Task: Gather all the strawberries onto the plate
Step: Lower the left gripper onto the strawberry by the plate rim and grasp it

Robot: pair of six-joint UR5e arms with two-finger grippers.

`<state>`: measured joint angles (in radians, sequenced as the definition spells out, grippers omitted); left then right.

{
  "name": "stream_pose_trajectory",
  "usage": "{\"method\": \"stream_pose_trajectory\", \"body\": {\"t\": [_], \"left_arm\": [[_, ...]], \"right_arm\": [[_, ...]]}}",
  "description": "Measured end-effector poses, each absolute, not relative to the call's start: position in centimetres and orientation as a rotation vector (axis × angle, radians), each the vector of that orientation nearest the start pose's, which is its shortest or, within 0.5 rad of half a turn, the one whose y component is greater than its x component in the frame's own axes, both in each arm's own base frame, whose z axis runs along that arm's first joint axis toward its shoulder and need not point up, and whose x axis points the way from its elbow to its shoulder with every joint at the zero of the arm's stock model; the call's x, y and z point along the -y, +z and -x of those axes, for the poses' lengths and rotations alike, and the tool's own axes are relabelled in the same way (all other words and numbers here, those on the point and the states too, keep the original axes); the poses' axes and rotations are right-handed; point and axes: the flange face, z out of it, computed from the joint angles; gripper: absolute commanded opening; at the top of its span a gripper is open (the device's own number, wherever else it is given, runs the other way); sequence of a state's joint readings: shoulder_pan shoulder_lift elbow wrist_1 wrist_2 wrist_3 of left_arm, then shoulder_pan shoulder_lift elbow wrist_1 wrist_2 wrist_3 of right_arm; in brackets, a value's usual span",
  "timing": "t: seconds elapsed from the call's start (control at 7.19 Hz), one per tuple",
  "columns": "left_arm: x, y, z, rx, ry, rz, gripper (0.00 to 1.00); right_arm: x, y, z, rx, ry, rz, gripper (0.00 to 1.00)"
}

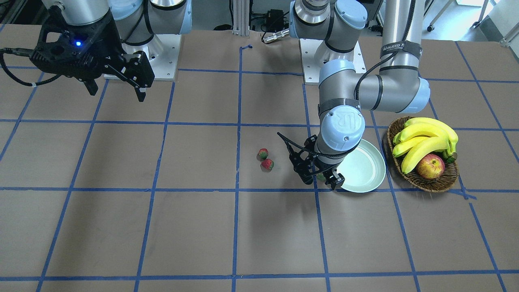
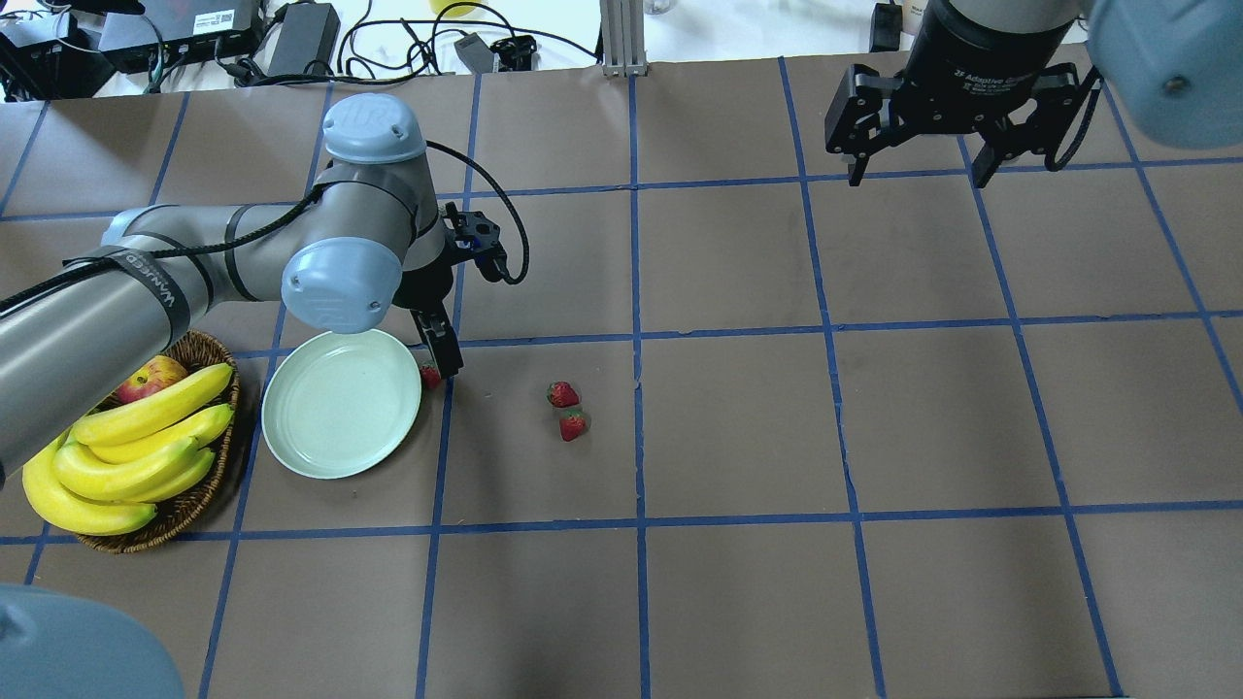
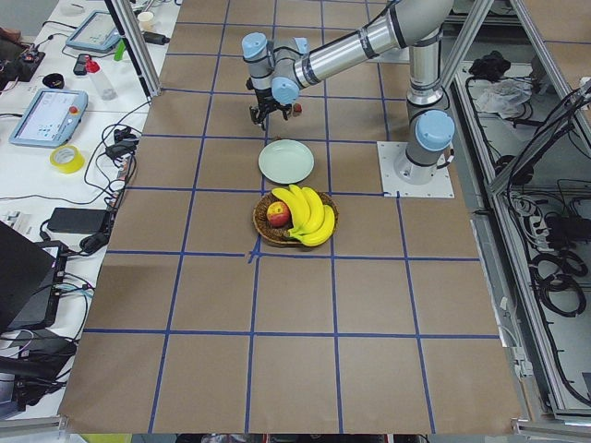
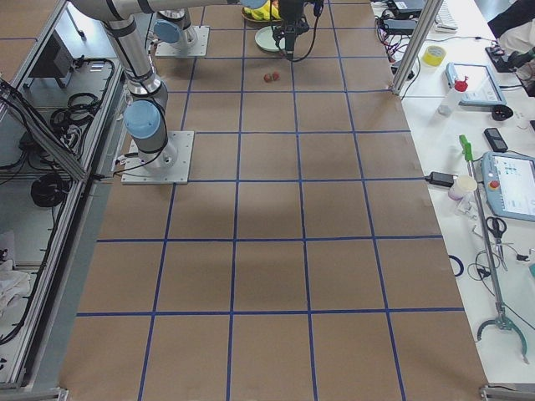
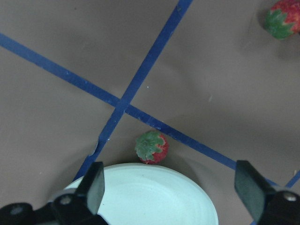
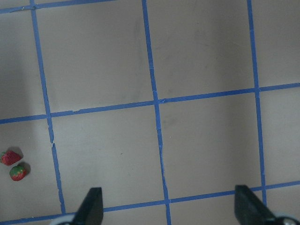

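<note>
One strawberry (image 5: 152, 147) lies on the brown table right against the rim of the pale mint plate (image 5: 154, 199). My left gripper (image 5: 171, 187) hangs open and empty just above them, its fingers on either side of the berry and the rim. In the overhead view, this berry (image 2: 430, 376) peeks out beside the left gripper (image 2: 434, 367) at the plate (image 2: 340, 403). Two more strawberries (image 2: 562, 393) (image 2: 573, 424) lie close together on the table to the right. My right gripper (image 2: 917, 175) is open and empty, high at the far right.
A brown wicker basket (image 2: 184, 513) with bananas (image 2: 136, 442) and a red-yellow apple (image 2: 151, 377) stands just left of the plate. Blue tape lines grid the table. Cables and equipment lie beyond the far edge.
</note>
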<state>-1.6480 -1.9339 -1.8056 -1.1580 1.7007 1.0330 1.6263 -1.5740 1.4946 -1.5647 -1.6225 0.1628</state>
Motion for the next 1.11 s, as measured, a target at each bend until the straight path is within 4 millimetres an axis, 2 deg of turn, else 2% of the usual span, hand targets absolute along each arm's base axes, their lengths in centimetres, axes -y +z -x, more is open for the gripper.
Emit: {"method": "stream_pose_trajectory", "body": {"t": [0.42,0.7,1.11], "left_arm": [[54.7,19.7,17.7,-2.499,0.388,-1.76,1.0],[54.8,18.2,17.6,-2.417,0.45,-1.817,1.0],[54.9,17.1,17.0,-2.329,0.523,-1.841,1.0]], "right_arm": [[48.7,52.7,-15.5,-3.179,-0.137,-0.171,1.0],[48.7,52.7,-15.5,-3.18,-0.139,-0.168,1.0],[48.8,52.9,-15.5,-3.179,-0.145,-0.165,1.0]]}}
